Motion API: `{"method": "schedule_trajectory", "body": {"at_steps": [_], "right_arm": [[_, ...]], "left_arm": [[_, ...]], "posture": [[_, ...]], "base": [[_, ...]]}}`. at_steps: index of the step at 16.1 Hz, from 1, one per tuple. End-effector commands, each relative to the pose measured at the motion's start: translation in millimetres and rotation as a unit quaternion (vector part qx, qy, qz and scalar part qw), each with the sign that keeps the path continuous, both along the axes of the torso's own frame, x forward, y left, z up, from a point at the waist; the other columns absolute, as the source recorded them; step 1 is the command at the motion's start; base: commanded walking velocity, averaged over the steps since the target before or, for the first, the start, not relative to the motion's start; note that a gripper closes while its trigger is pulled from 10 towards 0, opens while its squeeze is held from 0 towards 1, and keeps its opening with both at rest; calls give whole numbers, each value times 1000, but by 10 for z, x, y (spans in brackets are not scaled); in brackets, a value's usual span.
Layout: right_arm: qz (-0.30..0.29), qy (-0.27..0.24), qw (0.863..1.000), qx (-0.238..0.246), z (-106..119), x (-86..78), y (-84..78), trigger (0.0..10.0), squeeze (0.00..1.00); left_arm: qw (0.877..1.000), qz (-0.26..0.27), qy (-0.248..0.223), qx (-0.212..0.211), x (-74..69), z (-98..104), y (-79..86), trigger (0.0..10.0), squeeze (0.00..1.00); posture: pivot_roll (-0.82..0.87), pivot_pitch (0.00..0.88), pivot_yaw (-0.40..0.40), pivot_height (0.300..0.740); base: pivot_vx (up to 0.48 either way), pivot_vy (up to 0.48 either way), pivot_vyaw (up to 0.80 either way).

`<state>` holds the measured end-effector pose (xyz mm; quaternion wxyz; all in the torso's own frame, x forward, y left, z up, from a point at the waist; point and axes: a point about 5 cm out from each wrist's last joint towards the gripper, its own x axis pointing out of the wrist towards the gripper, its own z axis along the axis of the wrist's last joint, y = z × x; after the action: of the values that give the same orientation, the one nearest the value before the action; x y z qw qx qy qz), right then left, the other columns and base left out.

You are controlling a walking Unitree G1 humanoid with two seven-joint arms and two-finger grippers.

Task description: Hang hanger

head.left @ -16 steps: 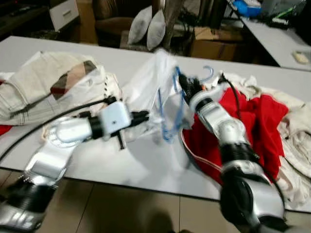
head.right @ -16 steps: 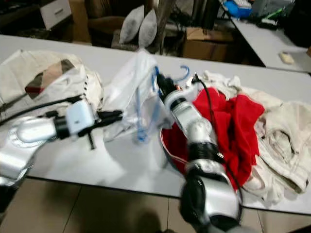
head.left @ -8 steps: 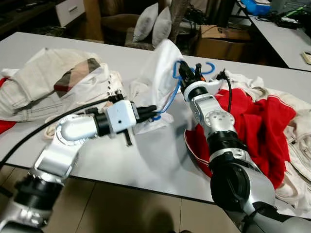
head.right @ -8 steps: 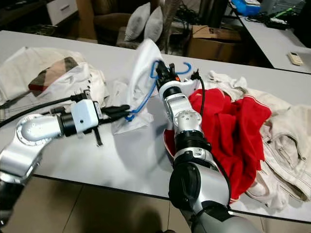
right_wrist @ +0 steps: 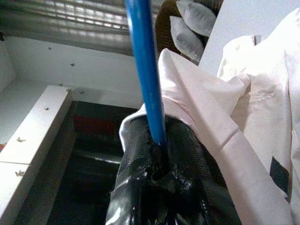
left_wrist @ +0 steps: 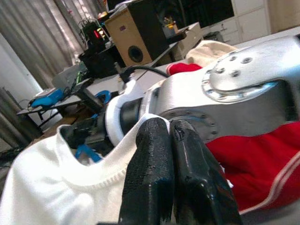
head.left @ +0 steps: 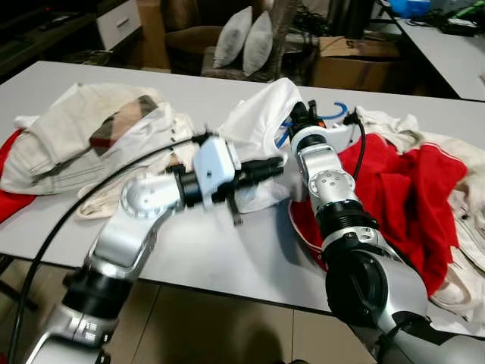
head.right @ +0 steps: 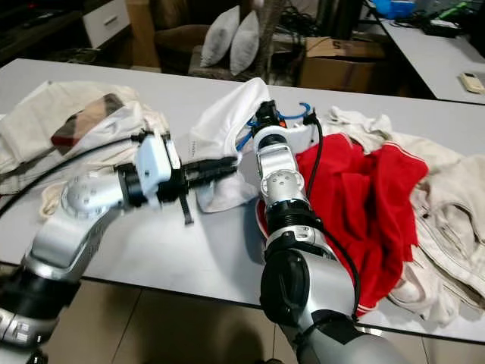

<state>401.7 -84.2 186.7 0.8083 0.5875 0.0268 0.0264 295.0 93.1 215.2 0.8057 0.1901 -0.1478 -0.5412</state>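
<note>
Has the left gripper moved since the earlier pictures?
Yes. The left gripper has moved toward the right arm, and now it pinches the white shirt beside the red garment.

A long white table (head.left: 189,258) is set over a tan tiled floor (head.left: 197,330). Beyond it, a brown armchair (head.left: 189,34) with two grey cushions (head.left: 244,38) and a cardboard box (head.left: 356,61) are seen.

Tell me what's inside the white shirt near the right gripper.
A blue hanger sits inside the white shirt: its hook sticks out at the collar, and the right gripper is shut on its rod. The hanger's shoulders are covered by fabric. The left gripper pinches the shirt's edge.
</note>
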Motion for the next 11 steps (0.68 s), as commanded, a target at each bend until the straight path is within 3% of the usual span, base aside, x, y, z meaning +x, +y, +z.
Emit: {"method": "schedule_trajectory", "body": {"at_steps": [1, 2, 3, 5, 6, 8, 9, 10, 11], "right_arm": [[43, 26, 999, 2, -152, -130, 351, 10000, 0], [55, 34, 998, -10, -174, -151, 339, 10000, 0], [72, 34, 997, -19, -175, -173, 346, 10000, 0], [107, 23, 994, -9, -127, -243, 355, 10000, 0], [127, 17, 992, 18, -79, -279, 363, 10000, 0], [147, 11, 989, 35, -48, -327, 373, 10000, 0], [155, 9, 987, 28, -56, -350, 374, 10000, 0], [163, 12, 986, 15, -119, -387, 355, 10000, 0], [155, 19, 988, 16, -144, -390, 316, 10000, 0]], "left_arm": [[1000, 21, -17, 7, 55, 44, 39, 0, 0], [998, 59, -28, 8, 135, 56, 96, 667, 0], [996, 86, -33, 11, 191, 51, 131, 1961, 0], [992, 120, -20, 29, 254, -35, 174, 1922, 0], [990, 139, -6, 20, 283, -78, 190, 1490, 0], [988, 156, 4, 4, 313, -90, 188, 1647, 0], [987, 159, 10, -18, 320, -61, 183, 1255, 0], [985, 155, 24, -69, 319, 48, 205, 0, 0], [987, 129, 32, -92, 270, 111, 219, 0, 0]], "posture": [[58, 0, 32, 740], [54, 0, 30, 740], [49, 0, 27, 740], [43, 0, 23, 740], [43, 0, 20, 740], [44, 0, 16, 740], [45, 0, 14, 740], [45, 0, 15, 740], [44, 0, 17, 740]], "base": [[0, 0, 0], [0, 0, 0], [0, 0, 0], [0, 0, 0], [0, 0, 0], [0, 0, 0], [0, 0, 0], [0, 0, 0], [0, 0, 0]]}}
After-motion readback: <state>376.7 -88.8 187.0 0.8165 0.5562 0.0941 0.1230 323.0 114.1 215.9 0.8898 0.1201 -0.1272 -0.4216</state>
